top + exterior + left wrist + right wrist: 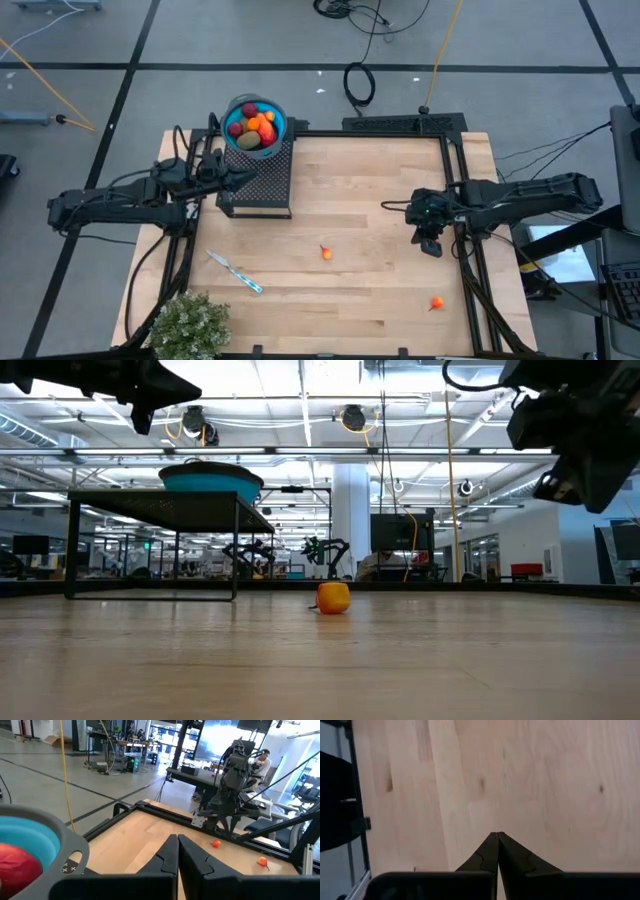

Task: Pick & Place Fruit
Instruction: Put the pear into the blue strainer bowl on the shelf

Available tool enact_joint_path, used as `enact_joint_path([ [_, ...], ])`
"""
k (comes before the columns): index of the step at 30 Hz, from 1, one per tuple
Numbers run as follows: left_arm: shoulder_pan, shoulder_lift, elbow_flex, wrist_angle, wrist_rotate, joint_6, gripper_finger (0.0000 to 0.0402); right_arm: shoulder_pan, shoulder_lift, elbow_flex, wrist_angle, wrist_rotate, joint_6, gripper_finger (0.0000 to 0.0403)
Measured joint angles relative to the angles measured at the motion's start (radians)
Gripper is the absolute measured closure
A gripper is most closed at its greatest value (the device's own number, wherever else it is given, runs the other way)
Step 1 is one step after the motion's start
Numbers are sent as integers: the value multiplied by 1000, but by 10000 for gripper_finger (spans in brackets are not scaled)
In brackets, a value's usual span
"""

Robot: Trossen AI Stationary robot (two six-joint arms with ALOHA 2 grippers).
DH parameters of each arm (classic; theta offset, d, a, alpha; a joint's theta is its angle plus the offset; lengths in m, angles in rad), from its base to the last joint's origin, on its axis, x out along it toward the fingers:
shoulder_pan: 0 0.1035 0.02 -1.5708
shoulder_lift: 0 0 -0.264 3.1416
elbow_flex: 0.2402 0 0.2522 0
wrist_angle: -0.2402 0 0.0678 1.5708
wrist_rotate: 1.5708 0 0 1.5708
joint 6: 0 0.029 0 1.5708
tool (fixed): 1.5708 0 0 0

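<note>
A blue bowl (pixel 254 126) holds several fruit pieces, red, orange and olive-brown, and rests on a black mesh stand (pixel 262 180) at the table's far left. One small orange ball (pixel 326 253) lies on the table's middle, also seen in the low view (pixel 333 597). Another orange piece (pixel 437 302) lies near the right near corner. My left gripper (pixel 177 851) is shut, held above the stand next to the bowl (pixel 30 840). My right gripper (pixel 497 845) is shut, hovering over bare wood at the table's right side (pixel 432 245).
A thin blue-and-white stick (pixel 235 272) lies on the table's left near part. A bushy green plant (pixel 188 325) stands at the left near corner. Black frame rails (pixel 400 128) run along the far and side edges. Bare wood lies between the two arms.
</note>
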Motion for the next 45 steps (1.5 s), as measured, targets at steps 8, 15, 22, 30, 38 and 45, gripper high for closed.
enact_joint_path([
  [8,0,0,0,0,23,8,398,3,79,55,-136,-5,91,403],
  [15,0,0,0,0,55,10,390,1,137,55,-270,-5,102,371],
  [22,0,0,0,1,61,10,395,1,165,55,-346,-5,127,286],
  [30,0,0,0,1,63,10,398,1,174,55,-343,-5,158,186],
  [38,0,0,0,1,63,22,386,1,174,54,-343,49,169,135],
  [45,0,0,0,1,63,27,399,1,174,5,-339,78,255,132],
])
